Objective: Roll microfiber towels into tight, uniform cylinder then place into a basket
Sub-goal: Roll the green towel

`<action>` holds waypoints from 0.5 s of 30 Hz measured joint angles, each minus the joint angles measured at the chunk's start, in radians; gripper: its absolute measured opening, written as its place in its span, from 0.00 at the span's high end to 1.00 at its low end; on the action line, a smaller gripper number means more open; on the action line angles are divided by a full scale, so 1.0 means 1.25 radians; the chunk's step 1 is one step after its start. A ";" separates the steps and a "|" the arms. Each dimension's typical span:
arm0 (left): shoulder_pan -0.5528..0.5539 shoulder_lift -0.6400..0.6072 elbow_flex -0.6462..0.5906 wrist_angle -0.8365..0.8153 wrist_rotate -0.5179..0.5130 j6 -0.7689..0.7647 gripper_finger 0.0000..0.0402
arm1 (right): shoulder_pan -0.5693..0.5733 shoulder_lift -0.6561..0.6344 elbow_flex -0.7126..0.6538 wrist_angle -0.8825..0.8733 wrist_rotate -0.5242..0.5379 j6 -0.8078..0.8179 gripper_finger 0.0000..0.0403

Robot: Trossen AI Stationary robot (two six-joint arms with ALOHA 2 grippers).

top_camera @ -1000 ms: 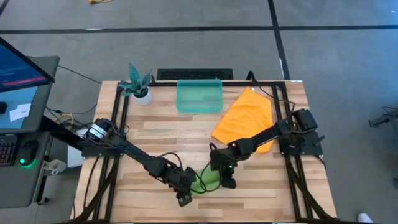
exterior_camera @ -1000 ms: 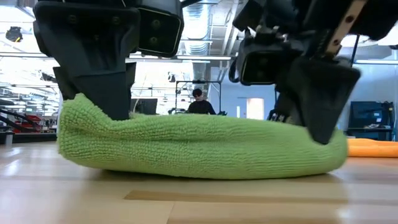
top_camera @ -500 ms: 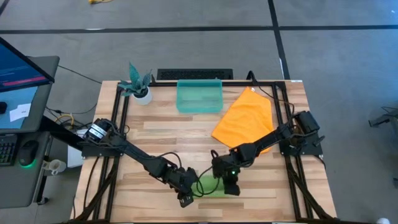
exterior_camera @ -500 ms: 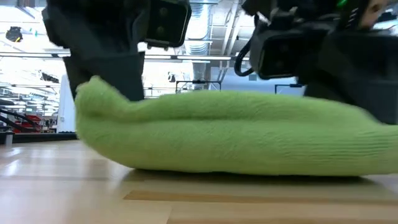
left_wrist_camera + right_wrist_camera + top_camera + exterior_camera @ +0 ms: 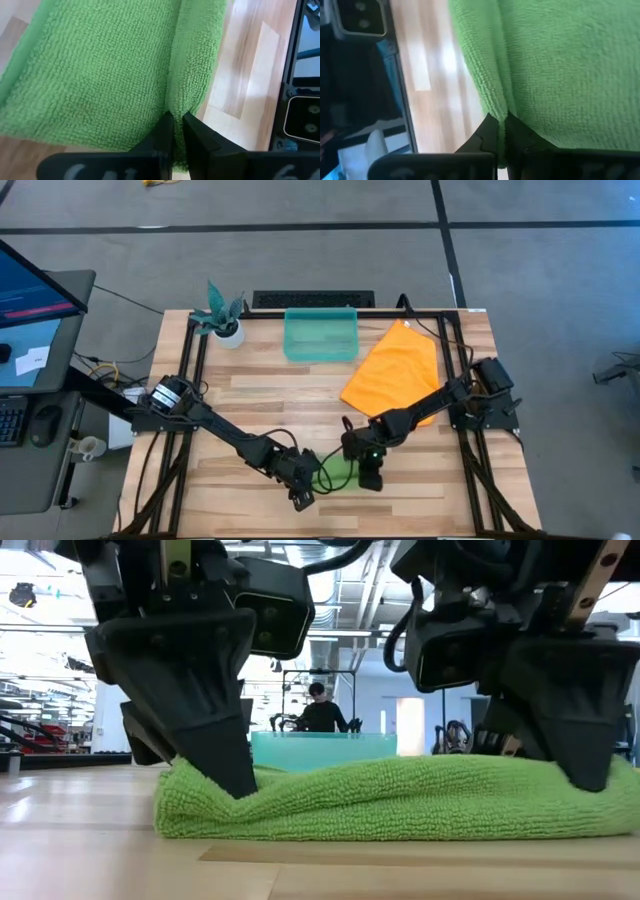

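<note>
The lime green microfiber towel (image 5: 336, 472) lies bunched in a low, long bundle (image 5: 400, 802) near the table's front edge, its underside on the wood. My left gripper (image 5: 304, 486) is shut on its left end and my right gripper (image 5: 366, 476) on its right end. The orange towel (image 5: 395, 375) lies spread flat at the far right. The teal basket (image 5: 320, 335) stands at the far edge and shows behind the green towel (image 5: 320, 748) in the low view. My left gripper pinches a raised fold (image 5: 176, 106) at the towel's left end between its two fingers (image 5: 222, 762), slanting down from above. That end is pressed low, and the towel rests on the table. My right gripper pinches a fold along the towel's edge (image 5: 499, 109) at its right end between its two fingers (image 5: 583, 765), slanting down from above. That end rests on the table.
A white pot with a teal plant (image 5: 225, 320) stands at the far left corner. Black frame rails (image 5: 195, 380) run along both table sides. Bare wood lies between the green towel and the basket. A person (image 5: 320, 710) sits in the room beyond.
Both grippers have stayed shut on the green towel. My left gripper has sunk toward the table; my right gripper has shifted slightly toward the near edge and rolled. The towel, a thick rounded bundle a second ago, now lies lower and flatter on the wood.
</note>
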 joint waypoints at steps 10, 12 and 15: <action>0.000 -0.001 -0.001 -0.002 0.001 0.007 0.96 | -0.020 -0.001 0.000 -0.007 0.038 0.014 0.93; 0.000 -0.001 -0.001 -0.003 0.000 0.008 0.96 | -0.022 -0.001 0.000 -0.008 0.041 0.014 0.94; 0.000 -0.001 -0.001 -0.003 -0.002 0.009 0.96 | -0.022 -0.001 0.000 -0.005 0.052 0.014 0.95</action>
